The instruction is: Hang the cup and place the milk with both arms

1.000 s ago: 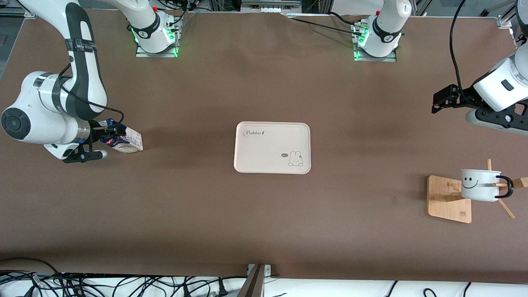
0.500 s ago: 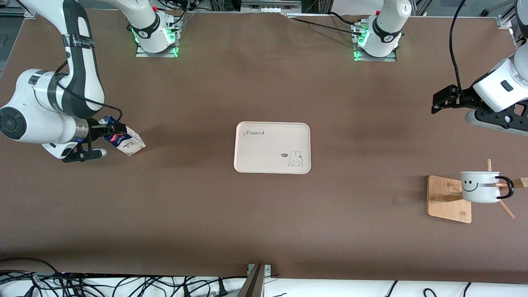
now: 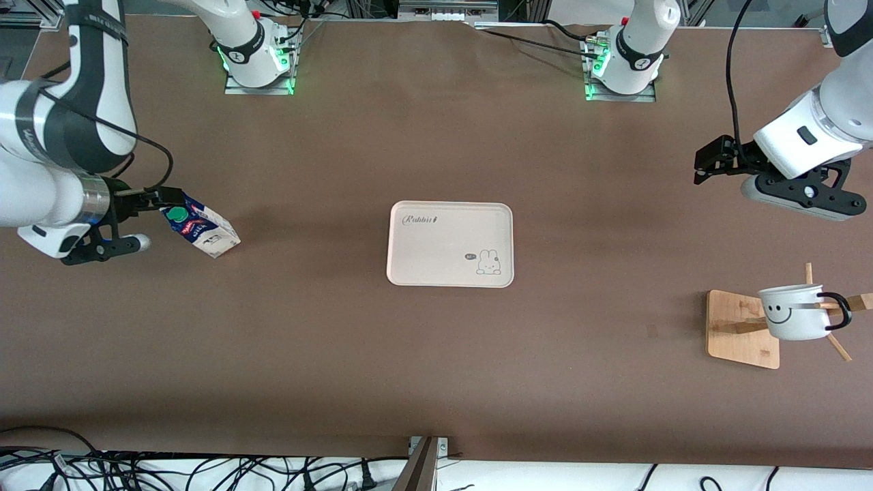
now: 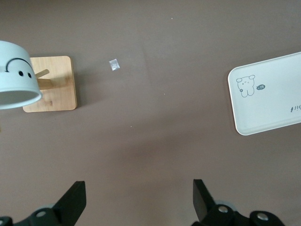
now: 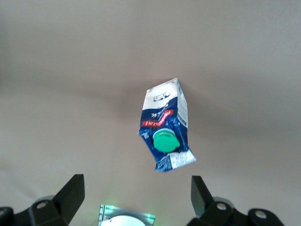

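The milk (image 3: 202, 232) is a blue and white carton on the table near the right arm's end. It stands upright, its green cap (image 5: 165, 140) turned toward my right gripper (image 3: 151, 219). That gripper stands open just beside the carton's top, with nothing between its fingers (image 5: 73, 193). The white smiley cup (image 3: 793, 313) hangs by its black handle on a peg of the wooden rack (image 3: 740, 327) near the left arm's end. My left gripper (image 3: 702, 164) is open and empty, well above the table and away from the cup (image 4: 14, 75).
A cream tray (image 3: 450, 243) with a rabbit print lies at the table's middle, with bare brown table around it. In the left wrist view a small pale scrap (image 4: 114, 65) lies near the rack's base (image 4: 51, 84). Cables run along the front edge.
My right gripper let go of the milk and drew back toward the table's end. The carton stands upright, and its cap now shows. The left arm shifted slightly toward the middle.
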{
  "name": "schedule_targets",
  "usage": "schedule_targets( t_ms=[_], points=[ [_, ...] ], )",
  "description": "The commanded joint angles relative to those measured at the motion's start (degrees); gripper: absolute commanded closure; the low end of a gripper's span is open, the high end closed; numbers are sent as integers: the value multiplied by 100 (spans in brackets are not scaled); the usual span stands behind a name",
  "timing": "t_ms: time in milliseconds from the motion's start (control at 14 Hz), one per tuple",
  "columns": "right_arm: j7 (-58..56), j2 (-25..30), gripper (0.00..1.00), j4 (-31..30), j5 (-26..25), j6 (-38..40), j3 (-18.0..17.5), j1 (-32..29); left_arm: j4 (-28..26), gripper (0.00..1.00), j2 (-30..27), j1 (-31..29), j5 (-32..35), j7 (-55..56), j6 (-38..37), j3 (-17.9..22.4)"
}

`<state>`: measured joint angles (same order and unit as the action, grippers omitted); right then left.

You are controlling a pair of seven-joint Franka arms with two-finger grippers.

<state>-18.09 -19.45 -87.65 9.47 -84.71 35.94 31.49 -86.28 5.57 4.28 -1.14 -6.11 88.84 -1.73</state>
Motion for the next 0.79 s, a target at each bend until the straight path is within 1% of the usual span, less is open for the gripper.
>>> schedule_targets(
  t_ms=[0, 143, 214, 286, 357, 429, 500, 643, 714],
  points=[
    [-238, 3, 0, 650, -68, 716, 10, -38, 85, 0, -65, -50, 18, 513, -113, 119],
    [-414, 12, 0, 994, -111, 1183, 27, -65, 76, 0, -91, -59, -44, 594, -113, 164],
    [-563, 20, 0, 1108, -364, 1324, 27, -30, 76, 0, -109, -68, -44, 655, -113, 199],
    [-721, 81, 0, 1205, -628, 1378, -16, -12, 76, 0, -109, -68, -70, 794, -121, 382],
    [-827, 169, 0, 1232, -761, 1430, -17, -12, 42, 0, -126, -68, -97, 805, -139, 471],
    [-889, 274, 0, 1233, -745, 1614, -8, -12, 33, 0, -179, -68, -88, 787, -148, 480],
    [-881, 519, 0, 1233, -745, 1816, -25, -12, 15, 0, -214, -59, -79, 778, -148, 480],
    [-872, 565, 0, 1233, -762, 1809, -95, -73, -186, 0, -337, -68, -97, 770, -157, 480],
    [-863, 618, 0, 1172, -745, 1687, -287, -256, -257, 0, -390, -59, -88, 796, -270, 480]
  ],
)
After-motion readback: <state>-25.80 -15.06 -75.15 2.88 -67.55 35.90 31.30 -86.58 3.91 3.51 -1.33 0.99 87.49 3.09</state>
